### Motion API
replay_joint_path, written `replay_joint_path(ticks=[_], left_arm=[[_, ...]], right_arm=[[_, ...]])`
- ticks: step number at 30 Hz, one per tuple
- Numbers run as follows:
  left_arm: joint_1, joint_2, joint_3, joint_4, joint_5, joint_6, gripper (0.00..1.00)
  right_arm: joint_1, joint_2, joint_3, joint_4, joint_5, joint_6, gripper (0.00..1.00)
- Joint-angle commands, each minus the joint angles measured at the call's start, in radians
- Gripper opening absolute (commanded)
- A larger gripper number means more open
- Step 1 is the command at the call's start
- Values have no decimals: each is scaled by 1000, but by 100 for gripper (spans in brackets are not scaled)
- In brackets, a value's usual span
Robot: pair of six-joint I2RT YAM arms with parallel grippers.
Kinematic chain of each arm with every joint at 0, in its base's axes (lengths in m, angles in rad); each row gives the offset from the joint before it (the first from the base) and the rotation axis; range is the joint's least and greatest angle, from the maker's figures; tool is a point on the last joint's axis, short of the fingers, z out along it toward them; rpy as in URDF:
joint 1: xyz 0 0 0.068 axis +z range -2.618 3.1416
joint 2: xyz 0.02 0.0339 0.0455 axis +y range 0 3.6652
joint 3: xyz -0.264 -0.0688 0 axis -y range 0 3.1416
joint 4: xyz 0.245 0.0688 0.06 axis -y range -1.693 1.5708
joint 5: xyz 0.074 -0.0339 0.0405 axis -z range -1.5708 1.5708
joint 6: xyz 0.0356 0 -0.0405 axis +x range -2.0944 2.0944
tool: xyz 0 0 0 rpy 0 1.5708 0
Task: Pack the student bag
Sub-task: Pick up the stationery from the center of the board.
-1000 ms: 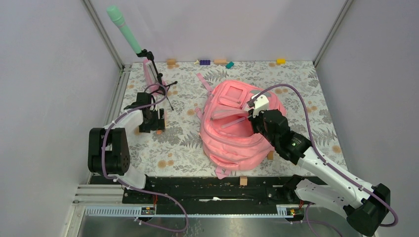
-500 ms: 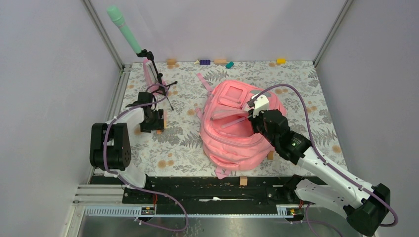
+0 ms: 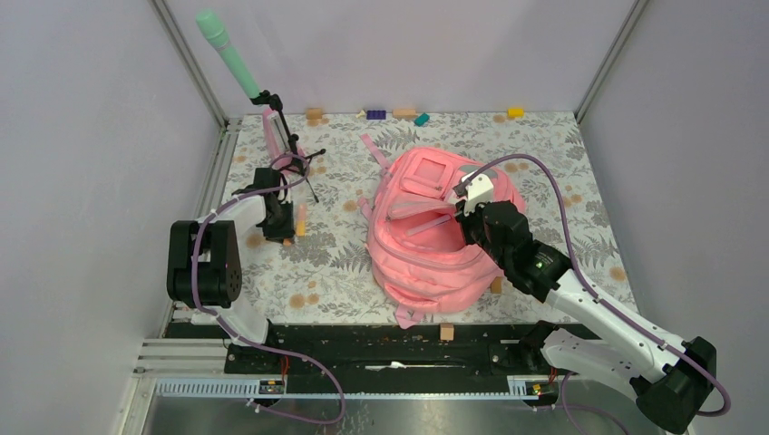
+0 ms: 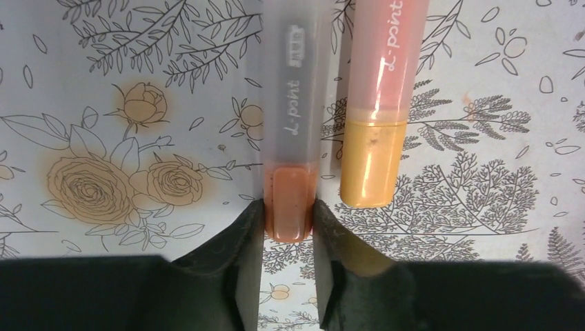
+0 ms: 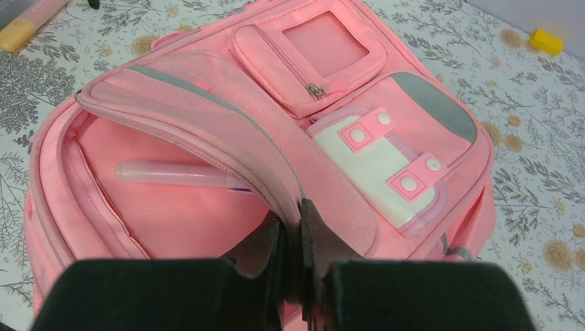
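The student bag [image 3: 426, 240] lies in the middle of the table, pink, with its main compartment gaping. My right gripper [image 5: 298, 214] is shut on the edge of the bag's top flap [image 5: 207, 117] and holds it up. Inside the bag rests a translucent pink pen [image 5: 172, 172]. Left of the bag, my left gripper [image 4: 288, 214] has its jaws pressed against both sides of the orange end of a grey-bodied marker [image 4: 291, 124] lying on the table. A second marker [image 4: 376, 103] with a yellow end lies just right of it, untouched.
A green microphone [image 3: 228, 53] on a black stand rises at the back left, beside a pink upright object [image 3: 272, 131]. Small coloured blocks [image 3: 399, 113] line the back wall, with a yellow one [image 3: 515, 112]. A wooden block [image 3: 446, 332] sits by the front rail.
My left gripper's jaws have closed from wide apart onto the orange-ended marker, and the left arm has edged slightly forward. The right arm and the bag have not moved.
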Motion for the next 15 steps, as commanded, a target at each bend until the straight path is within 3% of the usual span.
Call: replay_joint_path(ticks=[1,8,12,15], left_arm=[[2,-3,30,12,20,10,20],[2,-36,19,12,28,11,0],[2,-79,10,17,-2,1,0],[2,-206,-34,75,-19,-17,0]], right_arm=[[-4,-26,27,115,28,19,0],[-4,-29,26,114,32,16,0],[-4,-29,26,115,34,14,0],[-4,-31,24,115,36,13,0]])
